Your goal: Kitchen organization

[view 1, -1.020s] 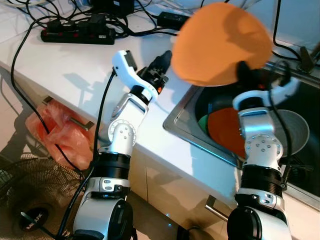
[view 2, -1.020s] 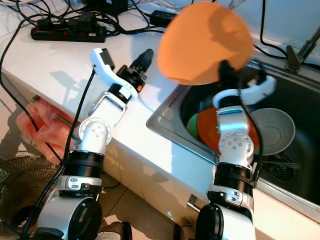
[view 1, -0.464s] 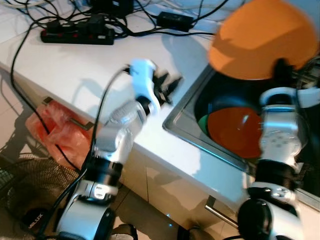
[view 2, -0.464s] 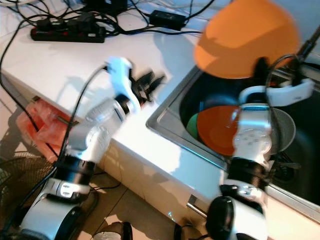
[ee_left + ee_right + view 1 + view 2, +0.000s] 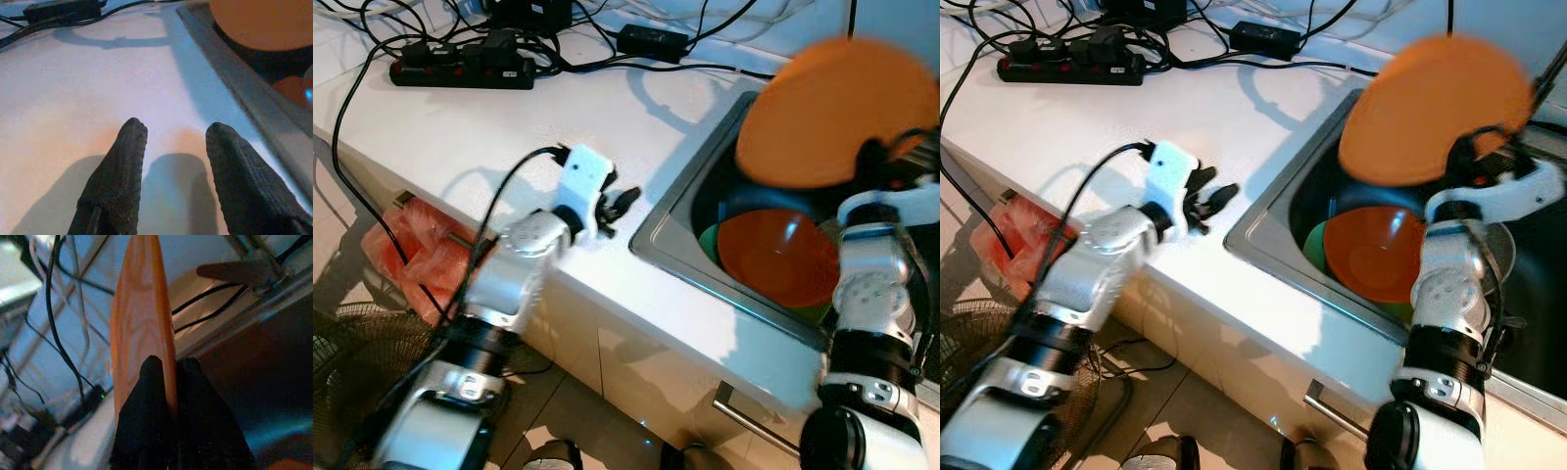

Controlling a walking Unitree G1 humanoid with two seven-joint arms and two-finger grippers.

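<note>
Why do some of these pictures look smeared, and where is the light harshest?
In the left eye view the left arm's claw and the round orange plate look motion-blurred; the left wrist view shows soft finger shadows on the bright white countertop; the right wrist view is dim, with the right claw pinching the plate's edge in shade.

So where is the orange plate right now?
The orange plate is held on edge by the right gripper, above the sink.
</note>
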